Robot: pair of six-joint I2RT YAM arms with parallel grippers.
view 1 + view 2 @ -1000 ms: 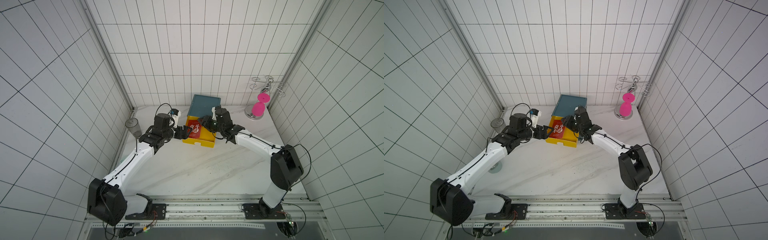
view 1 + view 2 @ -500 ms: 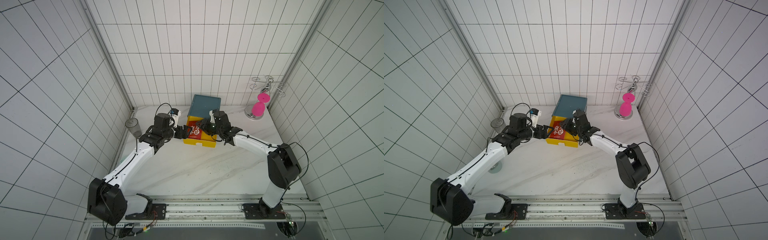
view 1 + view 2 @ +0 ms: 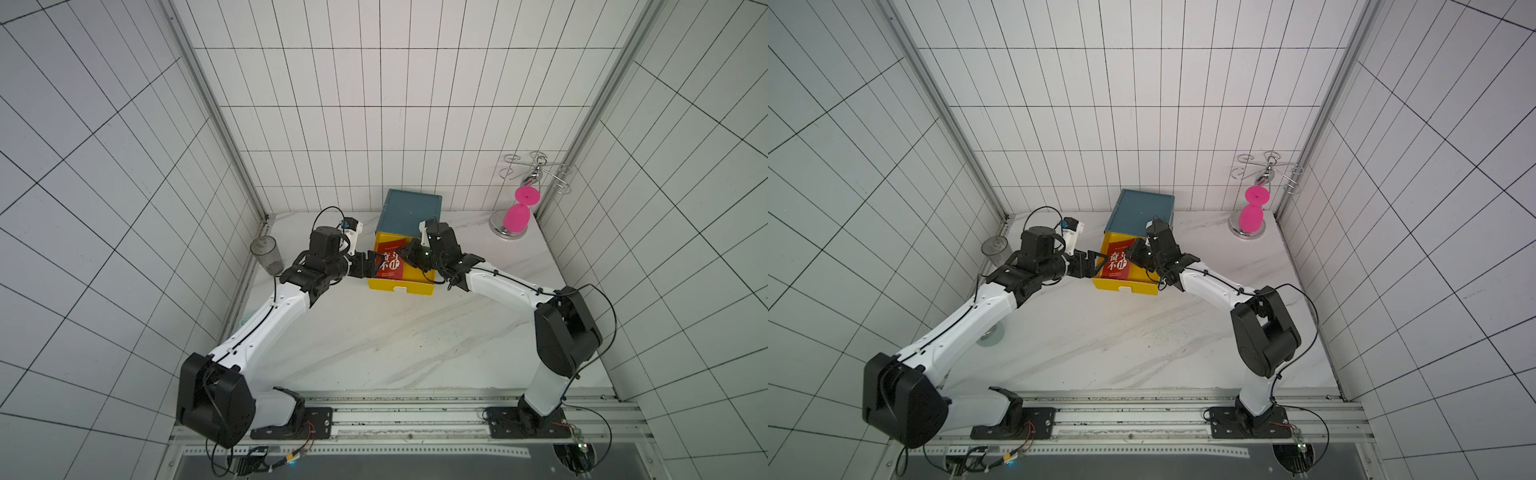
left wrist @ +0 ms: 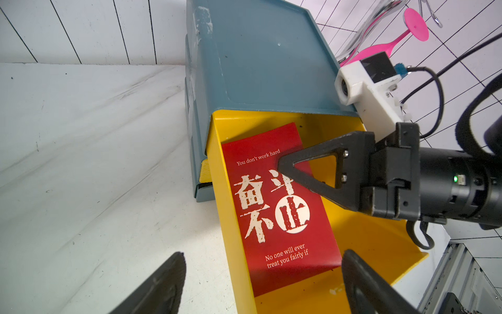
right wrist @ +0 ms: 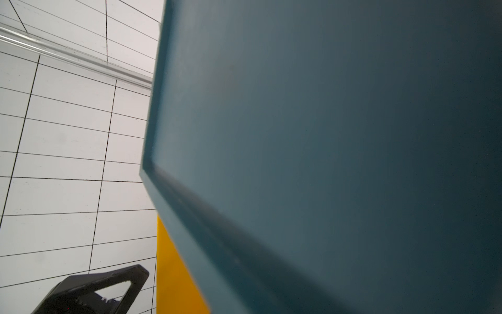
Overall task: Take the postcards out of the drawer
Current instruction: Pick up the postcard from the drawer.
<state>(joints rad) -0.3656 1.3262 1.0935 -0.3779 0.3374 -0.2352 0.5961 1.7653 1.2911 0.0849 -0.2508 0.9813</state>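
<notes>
Two grippers meet at the open yellow drawer (image 4: pixel 366 244). On the left, the left gripper (image 4: pixel 260 274) has its jaws spread wide. The near end of a red postcard (image 4: pixel 282 217) lies just ahead of them, between the two fingers and not touched. The postcard is inside the drawer, along the wall on this gripper's side. The right gripper (image 4: pixel 281 163) points in from the other side with its jaws closed together, and its tip touches the far part of the postcard. Whether it pinches the card, I cannot tell. Behind the tip stands the blue cabinet (image 4: pixel 266 68).
</notes>
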